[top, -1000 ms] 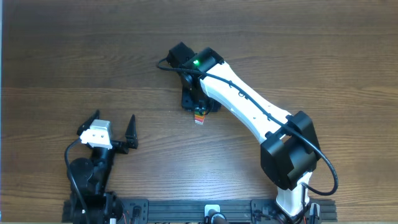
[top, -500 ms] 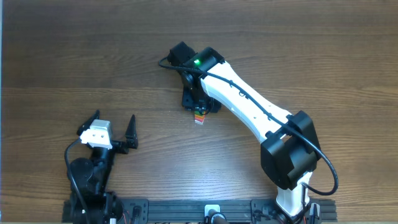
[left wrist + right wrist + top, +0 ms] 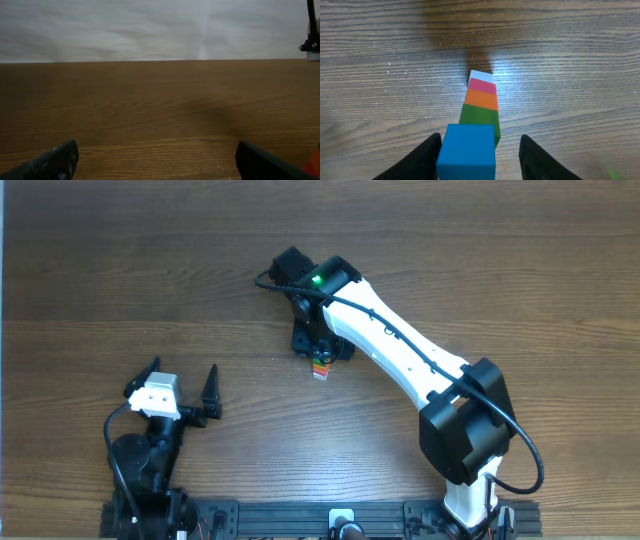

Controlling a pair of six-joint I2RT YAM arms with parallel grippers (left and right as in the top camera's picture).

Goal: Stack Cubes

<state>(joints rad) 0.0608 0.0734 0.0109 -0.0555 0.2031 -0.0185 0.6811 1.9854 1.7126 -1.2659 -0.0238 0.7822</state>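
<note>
A tower of cubes [image 3: 321, 367] stands at mid-table. From the bottom it goes white [image 3: 481, 76], pink [image 3: 483, 87], orange [image 3: 482, 99], green [image 3: 479, 117], with a blue cube [image 3: 467, 150] on top. My right gripper [image 3: 481, 160] hangs over the tower, open, its fingers on either side of the blue cube. One finger sits close against the cube and the other stands clear of it. In the top view the right gripper [image 3: 320, 345] covers most of the tower. My left gripper [image 3: 180, 375] rests open at the near left, far from the cubes, holding nothing [image 3: 160, 167].
Bare wooden tabletop [image 3: 500, 280] surrounds the tower on all sides. The right arm [image 3: 400, 350] stretches diagonally from its base at the bottom right to the centre. A pale wall [image 3: 150, 30] rises beyond the table's far edge.
</note>
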